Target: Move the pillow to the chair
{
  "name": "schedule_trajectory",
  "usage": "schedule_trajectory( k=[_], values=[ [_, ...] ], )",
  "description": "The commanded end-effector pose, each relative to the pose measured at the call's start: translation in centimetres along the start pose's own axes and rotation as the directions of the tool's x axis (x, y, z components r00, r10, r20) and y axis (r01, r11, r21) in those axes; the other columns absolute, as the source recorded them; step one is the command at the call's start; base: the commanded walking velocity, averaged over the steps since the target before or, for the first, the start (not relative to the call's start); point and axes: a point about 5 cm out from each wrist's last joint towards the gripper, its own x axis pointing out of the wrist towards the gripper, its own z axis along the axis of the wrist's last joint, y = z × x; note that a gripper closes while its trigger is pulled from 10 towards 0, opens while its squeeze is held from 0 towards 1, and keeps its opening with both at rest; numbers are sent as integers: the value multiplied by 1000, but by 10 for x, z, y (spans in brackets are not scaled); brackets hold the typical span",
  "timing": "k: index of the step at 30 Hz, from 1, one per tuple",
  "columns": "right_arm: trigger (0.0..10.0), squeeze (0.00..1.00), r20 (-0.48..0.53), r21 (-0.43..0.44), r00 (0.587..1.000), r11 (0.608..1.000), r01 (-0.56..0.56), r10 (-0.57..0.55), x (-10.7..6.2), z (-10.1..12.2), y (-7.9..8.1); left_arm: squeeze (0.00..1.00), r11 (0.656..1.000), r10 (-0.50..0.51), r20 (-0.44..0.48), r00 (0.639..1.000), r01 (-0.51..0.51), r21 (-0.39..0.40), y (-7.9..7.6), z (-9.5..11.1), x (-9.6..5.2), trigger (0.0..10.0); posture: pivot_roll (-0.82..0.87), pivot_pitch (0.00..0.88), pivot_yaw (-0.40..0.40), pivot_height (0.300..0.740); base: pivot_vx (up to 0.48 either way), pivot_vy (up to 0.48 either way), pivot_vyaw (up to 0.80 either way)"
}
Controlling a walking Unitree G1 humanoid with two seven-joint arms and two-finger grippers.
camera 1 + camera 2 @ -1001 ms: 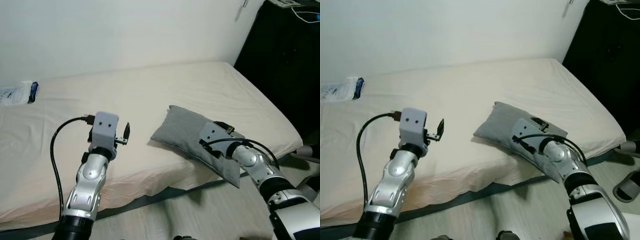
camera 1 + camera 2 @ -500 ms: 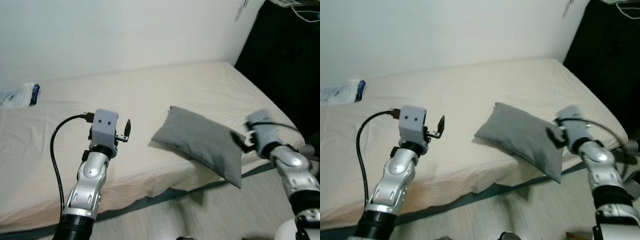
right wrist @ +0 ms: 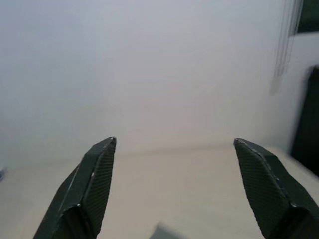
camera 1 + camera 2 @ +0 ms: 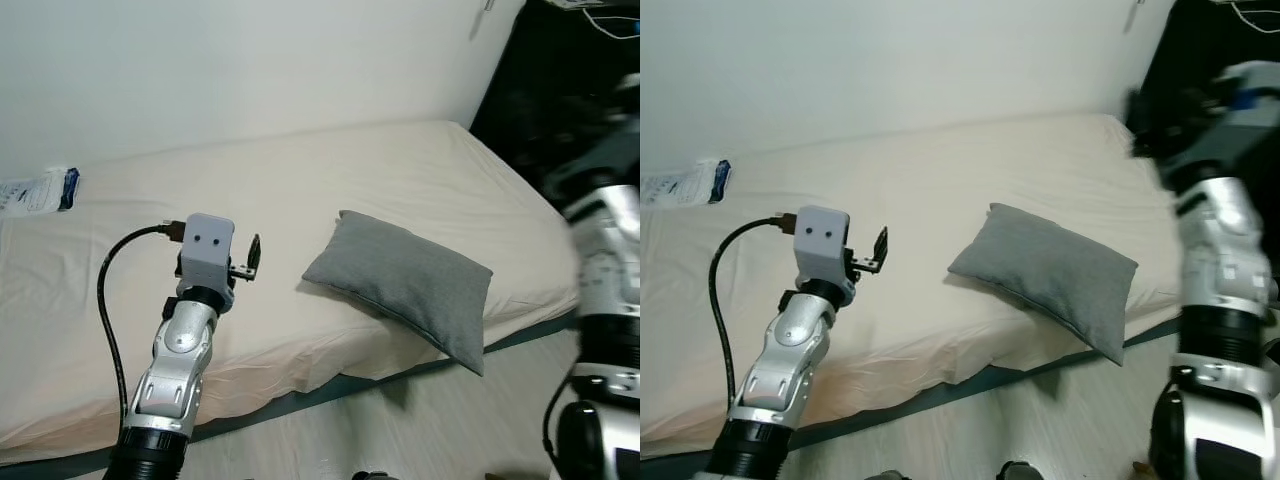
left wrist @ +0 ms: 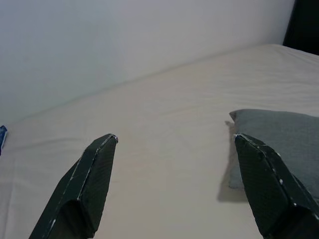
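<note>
Lying on the cream bed (image 4: pixel 300 190), the grey pillow (image 4: pixel 410 285) rests near the front edge, one corner overhanging it. Head views: the left pincer (image 4: pixel 252 262) hovers above the sheet, well apart from the pillow; the right arm (image 4: pixel 1215 210), raised at the right edge, is motion-blurred. A white packet (image 4: pixel 38 186) lies at the bed's far left, partly cut off.

Left wrist view: left pincer (image 5: pixel 174 189) wide open, holding nothing; pillow partly hidden behind one finger.

Right wrist view: right pincer (image 3: pixel 174 189) wide open, holding nothing, facing the white wall (image 3: pixel 149 64).
</note>
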Motion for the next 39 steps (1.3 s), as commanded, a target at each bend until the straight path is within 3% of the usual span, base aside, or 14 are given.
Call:
schedule_trajectory(
  k=[1, 3, 7, 8, 9, 11, 15, 16, 22, 24, 27, 29, 32, 39],
  values=[
    [10000, 0, -78, -26, 995, 997, -67, 65, 2, -15, 21, 0, 1000, -4, 2, 1000, 4, 13, 1, 3, 0, 10000, -1, 142, -1, 740, 0, 0, 0],
    [10000, 0, -150, 23, 981, 993, -120, 122, 1, -43, 59, 0, 1000, -8, 12, 1000, 8, 30, 1, 9, 2, 10000, 8, 146, -8, 740, 0, 0, 0],
    [10000, 0, -187, 75, 974, 990, -116, 128, -5, -62, 77, 0, 1000, -6, 18, 1000, 5, 29, 1, 12, 3, 10000, 4, 145, -4, 740, 0, 0, 0],
    [10000, 0, -209, 45, 962, 985, -167, 173, -8, -70, 88, 0, 999, -7, 10, 1000, 7, 31, 0, 10, 2, 10000, 4, 146, -1, 740, 0, 0, 0],
    [10000, 0, -209, 45, 962, 985, -167, 173, -8, -70, 88, 0, 999, -7, 10, 1000, 7, 31, 0, 10, 2, 10000, 4, 146, -1, 740, 0, 0, 0],
    [10000, 0, -239, 71, 931, 961, -266, 276, -20, -83, 107, 0, 1000, -6, 0, 1000, 6, 25, -1, 8, 1, 10000, -5, 140, -6, 740, 0, 0, 0],
    [10000, 0, -266, 144, 933, 967, -208, 241, -35, -98, 112, 0, 1000, 5, -2, 1000, -5, 15, -3, 5, -2, 10000, -3, 139, -9, 740, 0, 0, 0],
    [10000, 0, -300, 163, 937, 978, -133, 177, -47, -112, 113, 0, 1000, 11, -6, 1000, -10, 12, -4, 2, -4, 10000, -2, 138, -6, 740, 0, 0, 0],
    [10000, 0, -318, 166, 934, 979, -114, 163, -64, -117, 123, 0, 1000, 17, -21, 1000, -17, -1, -8, -7, -9, 10000, -26, 134, 5, 740, 0, 0, 0],
    [10000, 0, -318, 166, 934, 979, -114, 163, -64, -117, 123, 0, 1000, 17, -21, 1000, -17, -1, -8, -7, -9, 10000, -26, 134, 5, 740, 0, 0, 0],
    [10000, 0, -199, 79, 967, 986, -144, 157, -62, -99, 128, 0, 998, 67, -48, 997, -68, -15, -10, -10, -1, 10000, -34, 145, -6, 740, 0, 0, 0],
    [10000, 0, -188, 68, 969, 986, -151, 162, -61, -96, 127, 0, 997, 72, -47, 996, -73, -16, -10, -9, 1, 10000, -34, 145, -6, 740, 0, 0, 0],
    [10000, 0, -211, 107, 955, 976, -188, 208, -56, -93, 122, 0, 999, 36, -30, 999, -36, -1, -10, -4, 4, 10000, -48, 168, 12, 740, 0, 0, 0],
    [10000, 0, -249, 72, 937, 970, -232, 243, -52, -94, 113, 0, 1000, 19, -25, 999, -19, 17, -10, 0, 7, 10000, -34, 164, 20, 740, 0, 0, 0]
  ],
)
